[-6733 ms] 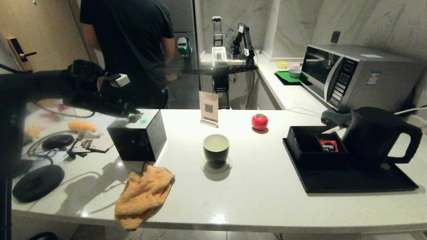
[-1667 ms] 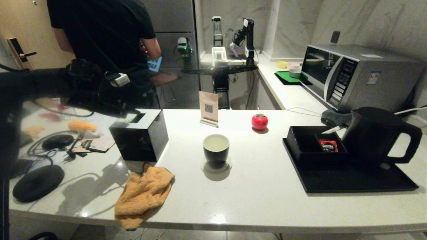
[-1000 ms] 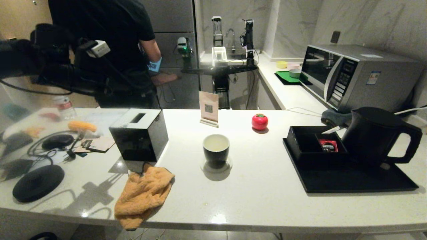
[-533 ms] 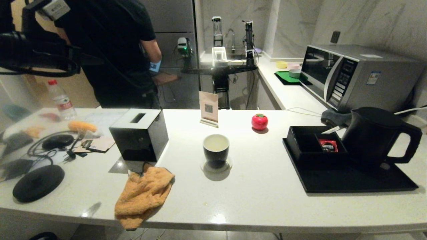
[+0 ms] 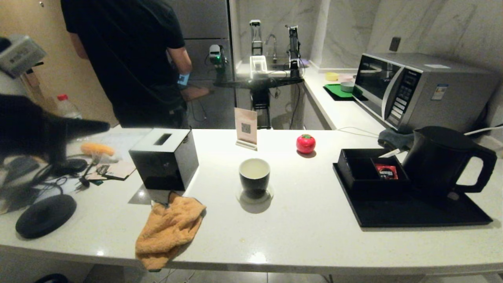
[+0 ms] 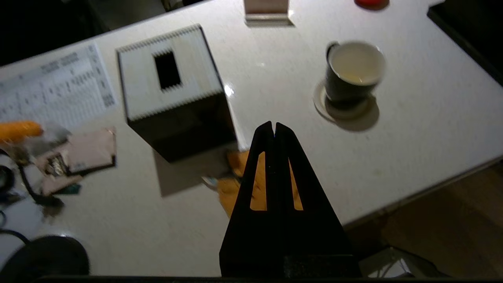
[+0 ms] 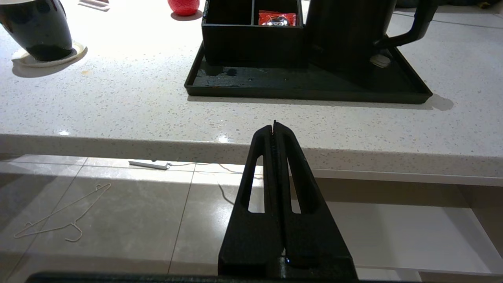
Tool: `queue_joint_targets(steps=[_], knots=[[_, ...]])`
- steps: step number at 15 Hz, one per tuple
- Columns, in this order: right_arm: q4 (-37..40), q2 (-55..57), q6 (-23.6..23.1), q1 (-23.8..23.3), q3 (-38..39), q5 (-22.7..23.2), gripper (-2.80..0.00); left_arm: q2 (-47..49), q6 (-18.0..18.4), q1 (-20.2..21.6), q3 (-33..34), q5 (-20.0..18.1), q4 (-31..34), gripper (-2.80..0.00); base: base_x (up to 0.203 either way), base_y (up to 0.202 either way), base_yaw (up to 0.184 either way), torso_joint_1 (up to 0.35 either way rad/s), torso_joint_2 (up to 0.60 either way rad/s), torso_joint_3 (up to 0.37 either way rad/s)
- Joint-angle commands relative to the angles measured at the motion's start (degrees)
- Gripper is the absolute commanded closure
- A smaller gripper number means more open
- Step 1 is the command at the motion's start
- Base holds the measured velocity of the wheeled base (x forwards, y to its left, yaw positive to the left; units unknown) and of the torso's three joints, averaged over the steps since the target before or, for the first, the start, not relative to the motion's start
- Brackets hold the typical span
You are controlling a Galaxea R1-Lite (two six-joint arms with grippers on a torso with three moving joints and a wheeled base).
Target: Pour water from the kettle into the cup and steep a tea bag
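The cup (image 5: 254,177) stands on a pale coaster (image 6: 341,113) mid-counter, glossy black outside, white inside with a yellowish tint low down; I cannot tell water in it. The kettle (image 5: 444,161) sits upright on the black tray (image 5: 412,214) at the right, handle pointing right. The tea bag is out of view. My left gripper (image 5: 105,125) hangs shut and empty at the far left, above the counter; in the left wrist view the gripper (image 6: 274,125) is short of the cup (image 6: 353,74). My right gripper (image 7: 274,125) is shut, parked below the counter's front edge, facing the kettle (image 7: 346,31).
A black tissue box (image 5: 163,159) and an orange cloth (image 5: 169,230) lie left of the cup. A divided black box (image 5: 369,169) on the tray holds a red sachet (image 5: 387,171). Also here: a red tomato-shaped thing (image 5: 305,143), a sign (image 5: 246,127), a black disc (image 5: 45,215), a microwave (image 5: 416,90), a person (image 5: 129,59).
My left arm lifted off the tissue box, swung up to the top left, then dropped to the left edge, still shut. Cup, kettle and right arm have not moved.
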Motion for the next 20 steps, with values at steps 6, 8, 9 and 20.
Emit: queue_joint_targets(steps=[6,8,9,20], knots=[[0.01,0.07,-0.04,0.00,0.00,0.02,0.00,-35.71,-6.06,-3.61,49.51,8.40,-17.78,0.00,0.000,0.000,0.000,0.000,0.00,0.000],[0.01,0.07,-0.04,0.00,0.00,0.02,0.00,-45.16,-6.81,-1.27,59.92,9.30,-20.74,0.00,0.000,0.000,0.000,0.000,0.00,0.000],[0.01,0.07,-0.04,0.00,0.00,0.02,0.00,-48.87,-7.02,-0.28,62.38,11.26,-21.32,0.00,0.000,0.000,0.000,0.000,0.00,0.000],[0.01,0.07,-0.04,0.00,0.00,0.02,0.00,-70.57,-13.16,1.71,62.77,18.26,-15.38,0.00,0.000,0.000,0.000,0.000,0.00,0.000]])
